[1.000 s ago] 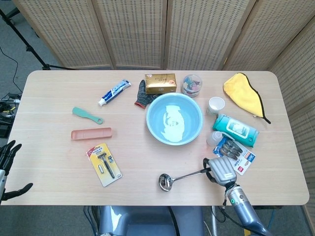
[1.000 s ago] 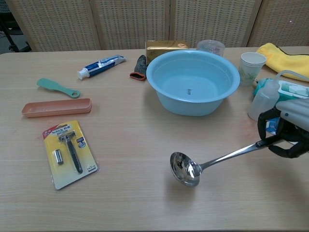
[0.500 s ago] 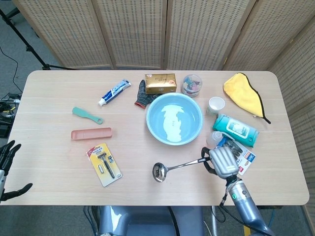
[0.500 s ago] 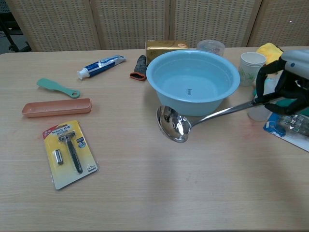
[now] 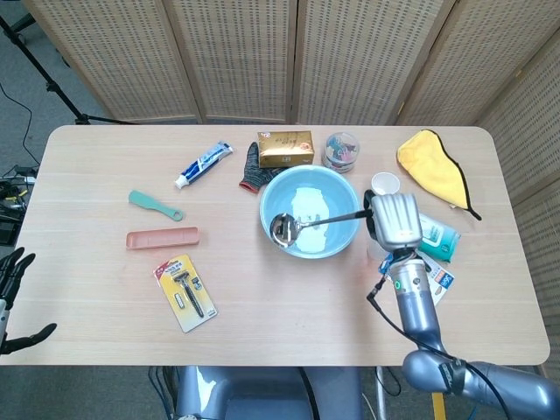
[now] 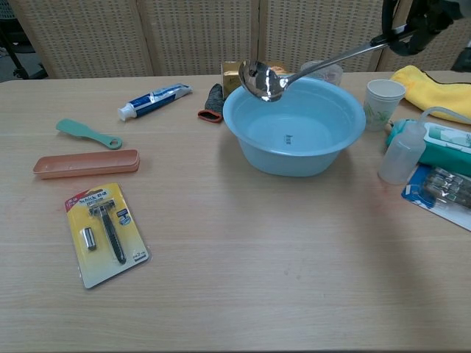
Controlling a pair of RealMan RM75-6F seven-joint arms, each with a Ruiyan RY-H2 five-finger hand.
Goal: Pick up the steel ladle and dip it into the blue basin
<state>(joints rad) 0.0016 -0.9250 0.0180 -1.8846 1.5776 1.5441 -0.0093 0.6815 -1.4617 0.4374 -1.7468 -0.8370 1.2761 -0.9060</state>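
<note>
While the right robot hand (image 5: 395, 220) grips the far end of the steel ladle's (image 6: 266, 80) handle, it holds the tool raised and nearly level, so that the bowl hangs in the air over the left part of the blue basin (image 6: 294, 123), above the rim and not yet dipped; this height looks chosen to clear the basin wall before lowering. Water appears to lie in the basin. Close to the arm's path on the right stand a paper cup (image 6: 384, 100), a small clear bottle (image 6: 401, 154), a pack of wipes (image 6: 445, 142) and a yellow cloth (image 6: 429, 84), which a careless descent could knock. Behind the basin sit a gold box (image 5: 284, 148) and a dark glove (image 5: 252, 168). The left robot hand (image 5: 16, 302) hangs off the tabletop's (image 5: 262, 306) left edge, fingers apart, holding nothing.
</note>
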